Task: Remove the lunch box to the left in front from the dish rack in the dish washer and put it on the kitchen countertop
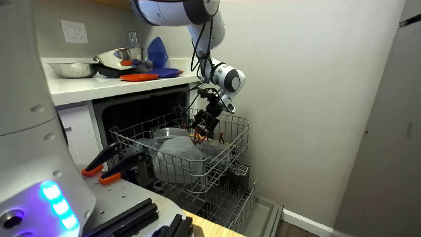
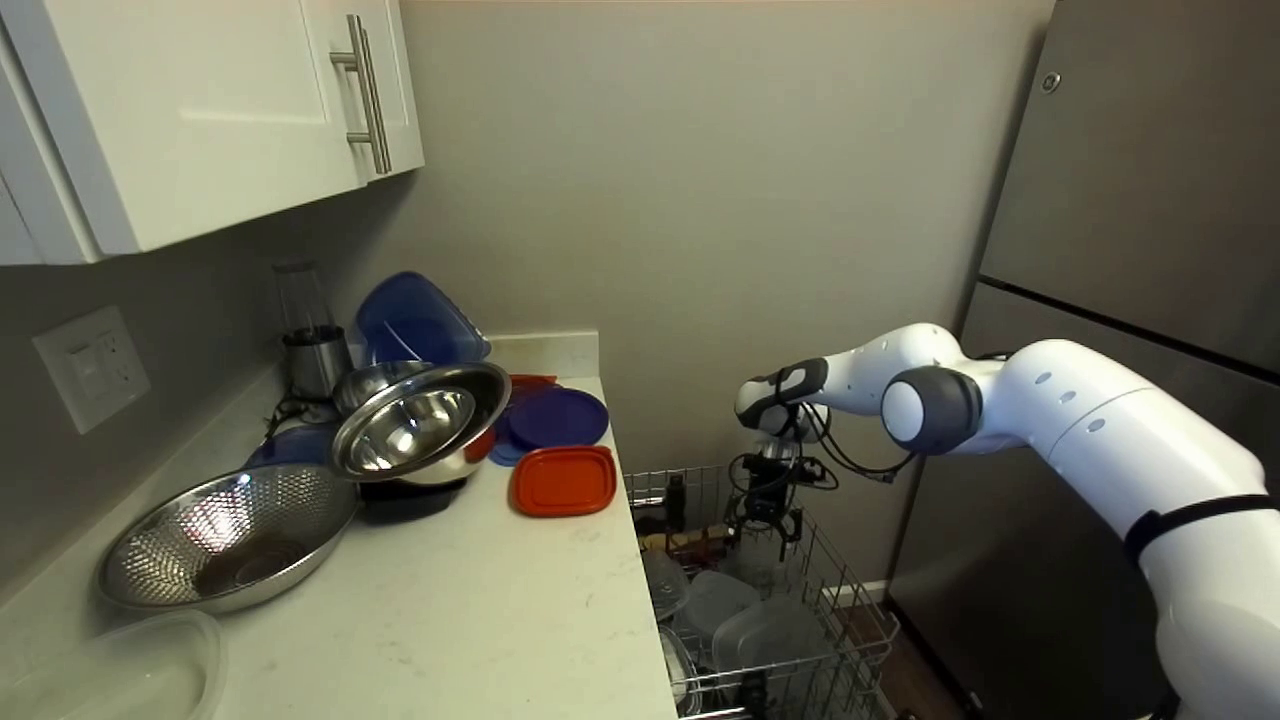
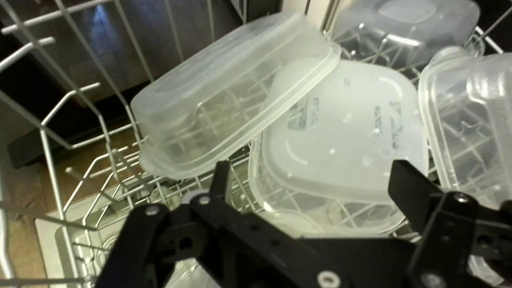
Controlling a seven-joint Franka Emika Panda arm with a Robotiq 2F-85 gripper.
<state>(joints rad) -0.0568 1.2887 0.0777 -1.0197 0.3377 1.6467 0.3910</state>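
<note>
Lunch box sits tilted in the dish rack, left in the wrist view. Pincer: spread wide, holding nothing. Expect light, slightly flexible, possibly slippery plastic; pinch one wall at the exposed rim with moderate force.

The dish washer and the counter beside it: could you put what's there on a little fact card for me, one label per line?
Dish washer: door down, dish rack pulled out
In the rack: several clear plastic boxes, the leftmost in the wrist view tilted
Gripper: open, angled down toward the rack, holding nothing; whether it touches a box, I cannot tell
Kitchen countertop: colander, tilted metal bowl, red lid, round blue lid, clear container
</note>
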